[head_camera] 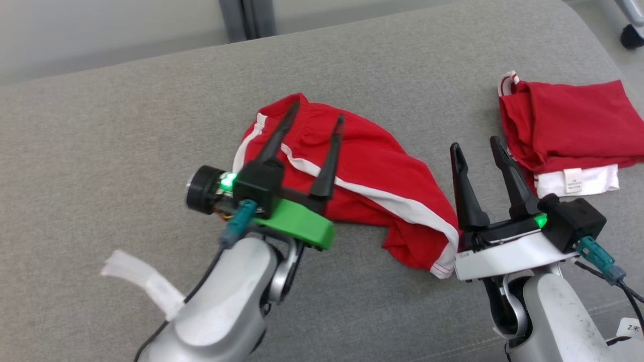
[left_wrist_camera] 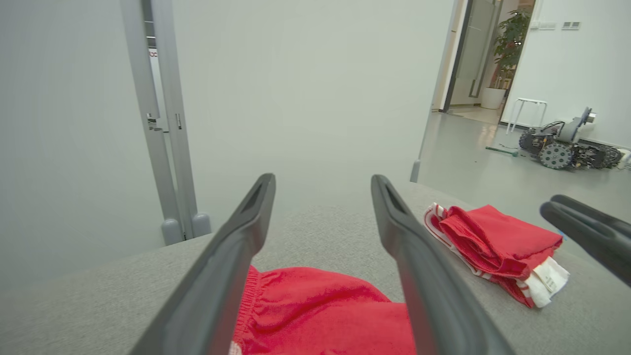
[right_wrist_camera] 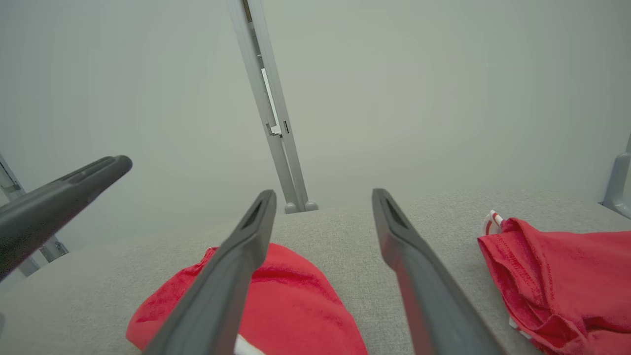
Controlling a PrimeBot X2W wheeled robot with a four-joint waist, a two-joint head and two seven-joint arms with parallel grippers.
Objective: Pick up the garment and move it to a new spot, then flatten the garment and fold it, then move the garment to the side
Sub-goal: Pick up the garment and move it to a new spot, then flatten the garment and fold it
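The red shorts (head_camera: 375, 188) lie loosely crumpled, not flattened, on the grey fabric cushion (head_camera: 126, 130), near the middle of the head view. They stretch slantwise from a gathered, elasticated waistband (head_camera: 314, 118) at the far end to a leg opening with a white hem (head_camera: 443, 264) at the near right. A white stripe (head_camera: 387, 198) runs down their length, and another edges the far left side. The cloth is rumpled in soft folds, and its near end is bunched up.
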